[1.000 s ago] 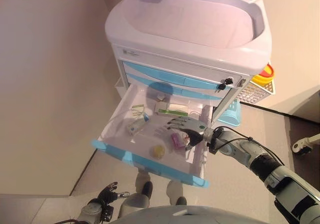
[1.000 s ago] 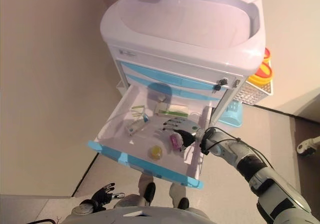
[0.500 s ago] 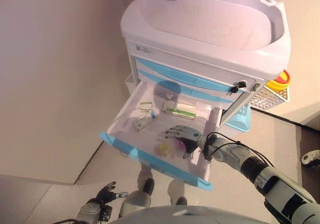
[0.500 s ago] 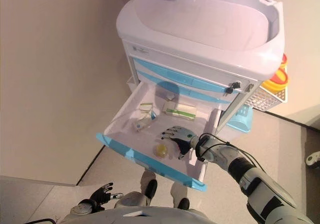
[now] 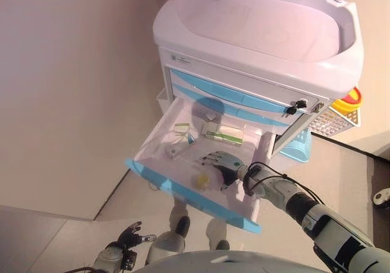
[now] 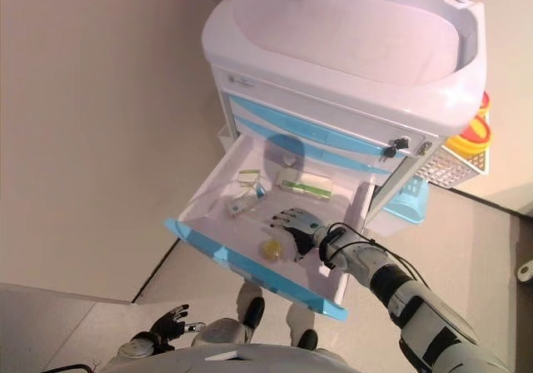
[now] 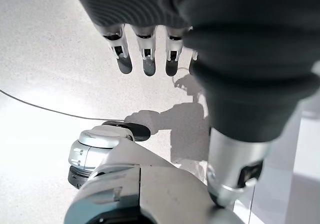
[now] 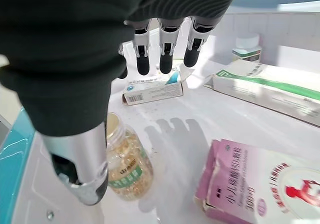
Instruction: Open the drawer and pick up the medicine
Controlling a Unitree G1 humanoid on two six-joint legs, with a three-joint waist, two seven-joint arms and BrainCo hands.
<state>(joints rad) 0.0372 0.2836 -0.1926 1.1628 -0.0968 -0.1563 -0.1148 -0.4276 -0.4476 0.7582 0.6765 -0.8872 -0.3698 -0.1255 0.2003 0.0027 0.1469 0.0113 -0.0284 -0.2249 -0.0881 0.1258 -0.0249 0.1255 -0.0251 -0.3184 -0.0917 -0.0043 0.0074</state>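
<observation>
The cart's lowest drawer (image 5: 159, 178) is pulled out. In it lie a green-and-white box (image 5: 223, 135), a small blue-and-white box (image 5: 177, 151), a small pot (image 5: 181, 128), a jar of yellow pills (image 5: 200, 179) and a pink medicine packet (image 8: 260, 184). My right hand (image 5: 220, 163) hovers open and empty over the drawer's right side, fingers (image 8: 165, 49) straight, the jar (image 8: 125, 164) by its thumb. It hides the pink packet in the eye views. My left hand (image 5: 125, 239) hangs open low at the left, over the floor.
The white cart has a basin-like top (image 5: 262, 29) and closed blue-fronted drawers (image 5: 231, 96) with a key lock (image 5: 297, 106). A white basket with a yellow container (image 5: 344, 102) hangs on its right side, above a light blue bin (image 5: 298, 145). A wall runs along the left.
The camera has shifted. My right hand has slid toward the drawer's front and now covers the pink packet in the eye views, closer to the jar. It stays open.
</observation>
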